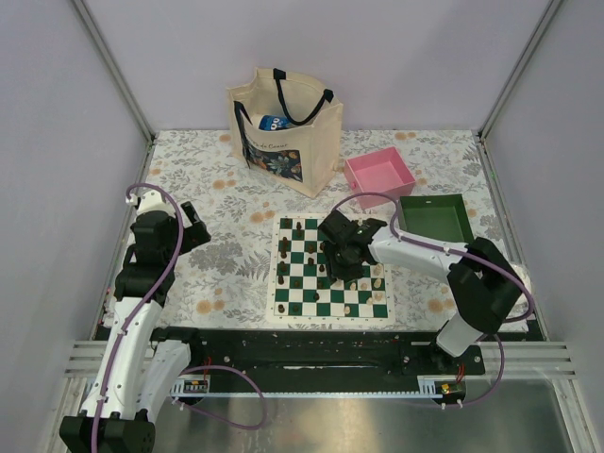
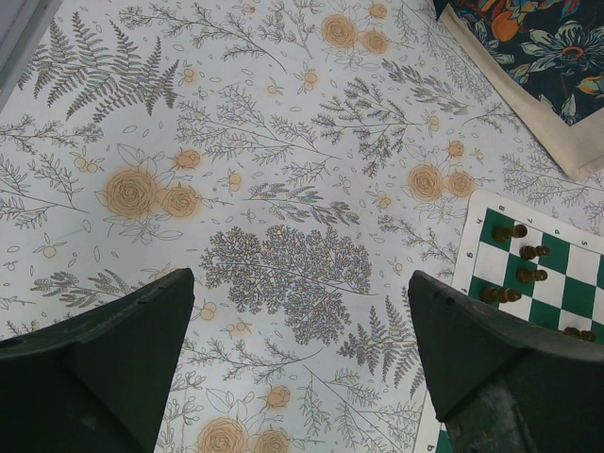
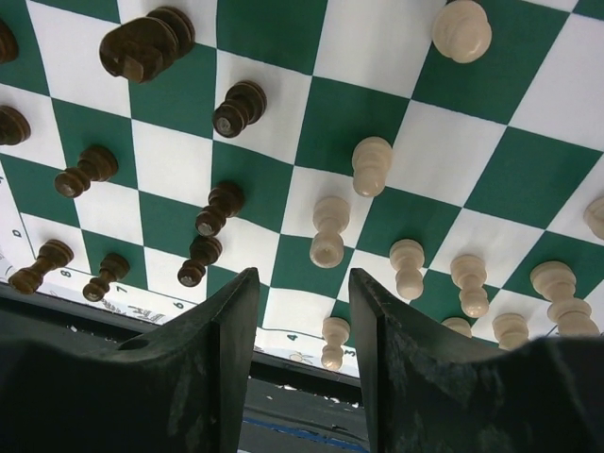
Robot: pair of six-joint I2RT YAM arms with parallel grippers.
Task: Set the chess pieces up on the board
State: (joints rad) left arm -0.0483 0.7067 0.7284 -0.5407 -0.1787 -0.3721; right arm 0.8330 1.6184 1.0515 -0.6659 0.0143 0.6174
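The green-and-white board (image 1: 300,304) lies in the middle of the table. Dark chess pieces (image 1: 286,245) stand on its left side and cream pieces (image 1: 378,279) on its right. My right gripper (image 1: 342,257) hovers over the board's middle, open and empty. In the right wrist view its gap (image 3: 304,311) is above the board (image 3: 349,113), with dark pieces (image 3: 223,209) to the left and cream pieces (image 3: 328,231) to the right. My left gripper (image 2: 302,326) is open and empty over the floral cloth, left of the board's corner (image 2: 552,260).
A cream tote bag (image 1: 283,127) stands at the back. A pink tray (image 1: 379,176) and a green tray (image 1: 435,218) sit behind and to the right of the board. The black arm rail (image 1: 311,349) runs along the near edge.
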